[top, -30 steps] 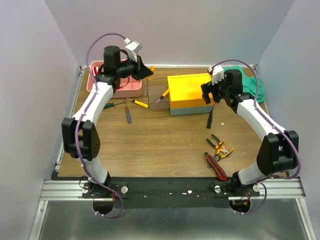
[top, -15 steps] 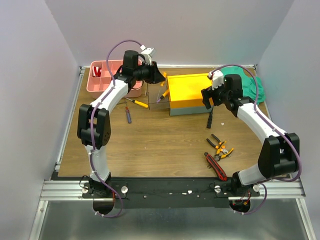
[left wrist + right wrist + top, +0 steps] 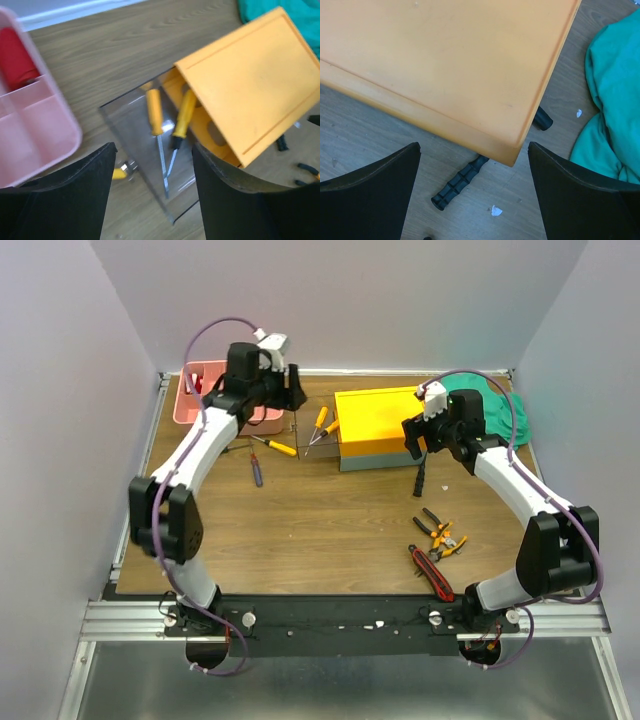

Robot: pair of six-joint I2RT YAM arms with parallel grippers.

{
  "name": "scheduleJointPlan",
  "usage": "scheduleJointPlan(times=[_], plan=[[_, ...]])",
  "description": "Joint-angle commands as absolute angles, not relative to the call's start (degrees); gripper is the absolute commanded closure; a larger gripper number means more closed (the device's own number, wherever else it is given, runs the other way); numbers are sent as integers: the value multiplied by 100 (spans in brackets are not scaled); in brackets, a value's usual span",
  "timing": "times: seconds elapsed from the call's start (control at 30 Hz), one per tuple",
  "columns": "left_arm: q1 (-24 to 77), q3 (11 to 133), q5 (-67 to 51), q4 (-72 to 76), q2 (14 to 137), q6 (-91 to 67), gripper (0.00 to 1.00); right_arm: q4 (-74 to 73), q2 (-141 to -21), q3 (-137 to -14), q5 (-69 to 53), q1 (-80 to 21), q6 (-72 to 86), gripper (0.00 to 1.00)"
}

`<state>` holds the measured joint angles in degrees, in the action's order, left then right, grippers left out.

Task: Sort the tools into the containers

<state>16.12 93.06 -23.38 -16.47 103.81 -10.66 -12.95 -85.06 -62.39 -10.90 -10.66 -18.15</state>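
Left wrist view first: left gripper spread wide, nothing pinched between the fingers. Hanging right over the clear tray at the open end of the grey toolbox. Two yellow-handled screwdrivers lying side by side in that tray, straight below the gap, handles tucked toward the yellow lid, tips pointing back at the camera. No contact with either one, as far as can be told. Pretty clearly the drop spot for screwdrivers, hence the lid sitting off to one side and the tray left exposed. Pink tray just to the left, with a red thing in a far compartment.

Right wrist view: right gripper also wide and empty, parked above the lid's corner, probably just waiting out of the way. Black hammer down on the wood below it, partly hidden behind the lid edge, nearer the left finger. Green cloth off to the right.

Top view for what's left to sort: pliers, cutter and purple screwdriver out on the table, well apart from both grippers.
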Motion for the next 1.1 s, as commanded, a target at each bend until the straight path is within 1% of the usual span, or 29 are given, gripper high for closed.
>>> scheduleJointPlan(times=[0.0, 0.03, 0.1, 0.13, 0.27, 0.4, 0.43, 0.57, 0.7, 0.73, 0.8, 0.83, 0.9, 0.93, 1.0, 1.03, 1.07], plan=[[1327, 8082, -151, -2135, 9222, -1072, 32, -1204, -8420, -6170, -1195, -1063, -1907, 4], [1310, 7903, 338, -2214, 9168, -1116, 38, -1178, -8429, -6161, -1169, -1063, -1899, 4], [1310, 7456, 597, -2329, 9132, -1274, 43, -1134, -8446, -6161, -1143, -1055, -1846, 3], [1310, 7349, 885, -2355, 9158, -1370, 44, -1134, -8464, -6179, -1160, -1055, -1846, 3], [1318, 6996, 879, -2312, 9412, -1538, 45, -1195, -8543, -6310, -1230, -1063, -1819, 4], [1301, 7092, 1107, -2417, 9912, -1661, 45, -1187, -8491, -6293, -1178, -1055, -1889, 4], [1257, 7119, 1073, -2408, 10001, -1687, 43, -1160, -8473, -6267, -1134, -1063, -1890, 4], [1204, 7172, 1011, -2259, 10406, -1670, 43, -1125, -8306, -6048, -1213, -1063, -1855, 4], [1195, 7286, 1089, -2390, 10827, -1670, 46, -1134, -8183, -5933, -1231, -1063, -1863, 4], [1178, 7286, 1090, -2417, 10863, -1687, 50, -1125, -8157, -5924, -1222, -1055, -1872, 4], [1116, 7277, 1029, -2408, 10942, -1731, 55, -1116, -8130, -5906, -1204, -1055, -1898, 4], [1099, 7286, 924, -2408, 10951, -1731, 66, -1116, -8130, -5889, -1187, -1055, -1916, 4], [1064, 7339, 853, -2408, 10881, -1679, 72, -1116, -8112, -5889, -1187, -1055, -1925, 4], [1046, 7356, 774, -2434, 10855, -1644, 78, -1116, -8121, -5889, -1187, -1063, -1916, 4], [985, 7383, 362, -2522, 10706, -1495, 87, -1134, -8147, -5897, -1204, -1055, -1916, 4], [958, 7374, 221, -2575, 10609, -1477, 97, -1142, -8165, -5906, -1213, -1063, -1925, 4], [932, 7357, -172, -2627, 10478, -1459, 100, -1151, -8191, -5924, -1213, -1063, -1925, 4]])
